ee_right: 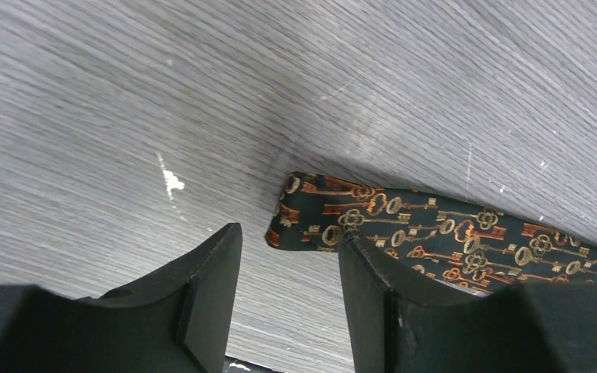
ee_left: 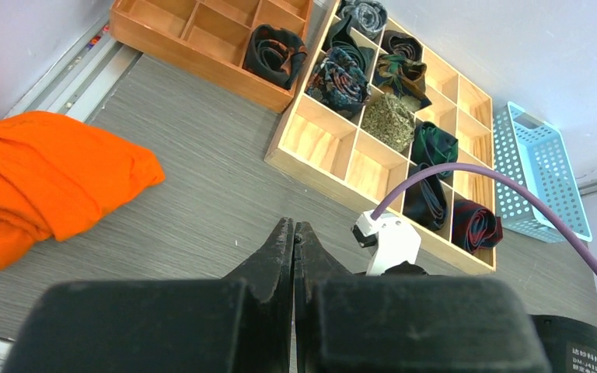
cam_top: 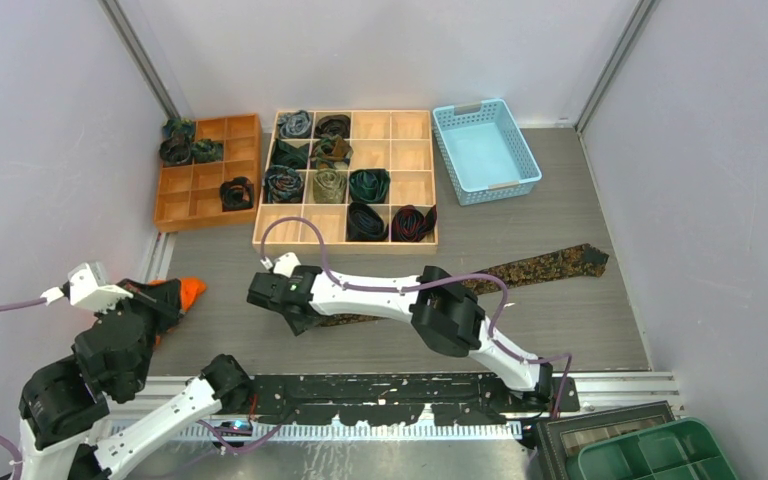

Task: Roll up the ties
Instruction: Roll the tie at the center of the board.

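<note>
A long dark tie (cam_top: 545, 268) with a gold pattern lies flat on the table, running from centre to right. In the right wrist view its narrow end (ee_right: 435, 233) shows gold and orange keys. My right gripper (ee_right: 288, 241) is open just above that narrow end, one finger over the tie's edge, the other over bare table. It is at the centre left in the top view (cam_top: 298, 316). My left gripper (ee_left: 294, 229) is shut and empty, held above the table beside the orange cloth (ee_left: 47, 179). Several rolled ties (cam_top: 350, 185) sit in the tray compartments.
A light wooden grid tray (cam_top: 410, 150) stands at the back centre. An orange-brown tray (cam_top: 185, 205) with a few rolled ties is to its left, and a blue basket (cam_top: 485, 150) to its right. A green bin (cam_top: 660, 455) sits at the near right corner.
</note>
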You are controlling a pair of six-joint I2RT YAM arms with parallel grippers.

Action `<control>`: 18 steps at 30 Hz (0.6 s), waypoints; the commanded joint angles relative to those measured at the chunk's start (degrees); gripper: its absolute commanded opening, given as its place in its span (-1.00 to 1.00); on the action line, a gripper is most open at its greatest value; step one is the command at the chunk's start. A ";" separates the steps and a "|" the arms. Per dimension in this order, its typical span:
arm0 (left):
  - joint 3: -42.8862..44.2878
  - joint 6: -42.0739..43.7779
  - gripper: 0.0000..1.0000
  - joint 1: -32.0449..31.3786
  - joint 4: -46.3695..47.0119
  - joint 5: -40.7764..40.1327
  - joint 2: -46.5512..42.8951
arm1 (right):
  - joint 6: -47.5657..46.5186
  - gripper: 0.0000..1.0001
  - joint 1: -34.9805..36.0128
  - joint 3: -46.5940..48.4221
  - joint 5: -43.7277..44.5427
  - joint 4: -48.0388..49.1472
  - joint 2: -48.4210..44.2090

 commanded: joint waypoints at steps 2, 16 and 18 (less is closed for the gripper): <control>-0.70 1.26 -1.00 0.07 0.05 -0.93 -2.02 | 2.26 0.03 -0.45 0.93 0.59 -2.52 0.34; -3.03 2.88 -1.00 0.07 2.89 1.05 -1.58 | 2.18 -0.77 -0.53 4.97 2.38 -4.94 3.57; -3.32 3.29 -1.00 0.07 3.94 1.68 -1.28 | 1.23 -0.89 -0.52 3.92 2.25 -3.12 1.31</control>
